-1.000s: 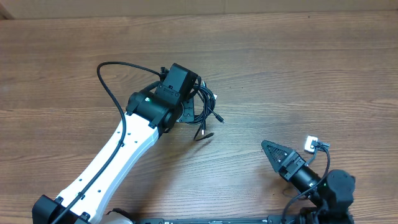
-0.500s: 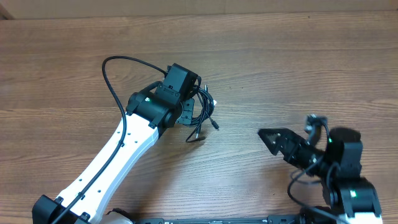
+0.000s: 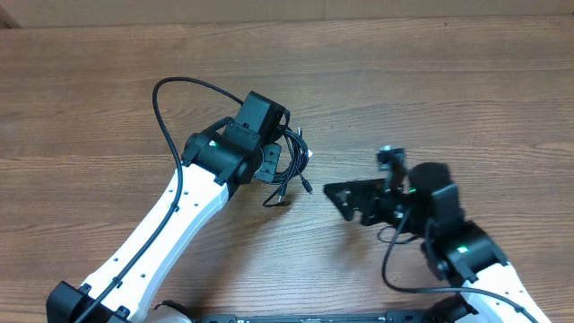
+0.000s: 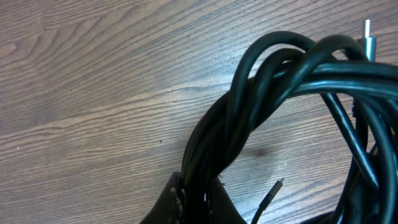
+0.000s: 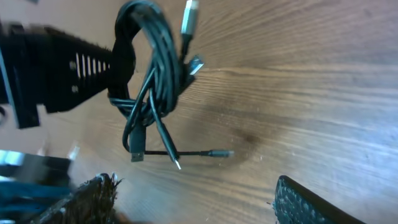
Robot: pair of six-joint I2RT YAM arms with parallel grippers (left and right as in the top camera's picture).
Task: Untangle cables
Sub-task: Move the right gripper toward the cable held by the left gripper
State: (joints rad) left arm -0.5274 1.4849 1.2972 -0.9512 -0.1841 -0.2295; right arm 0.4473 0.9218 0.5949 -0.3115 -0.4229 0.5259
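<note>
Black cables [image 4: 219, 129] bunch between barely visible left fingers [image 4: 166, 204]

Black cables [image 3: 291, 163] with silver plug tips; brown wood-grain bench [image 3: 448, 90]; white left arm [image 3: 161, 229] with black joints.

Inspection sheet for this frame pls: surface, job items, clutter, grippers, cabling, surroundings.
Surface: wooden table, bare wood grain.
Job's things: cables, thin and black, bunched in one coil; several plug ends hang free of it.
Clutter: nothing seen.
Grippers: left gripper shut on the cables. Right gripper open and empty, facing the coil but apart from it.
Cables: left arm wire arcs out beside the left arm; right arm wire loops beside the right arm. Neither touches the coil.
Surroundings: pale strip beyond the table's far edge, cannot tell what it is.
</note>
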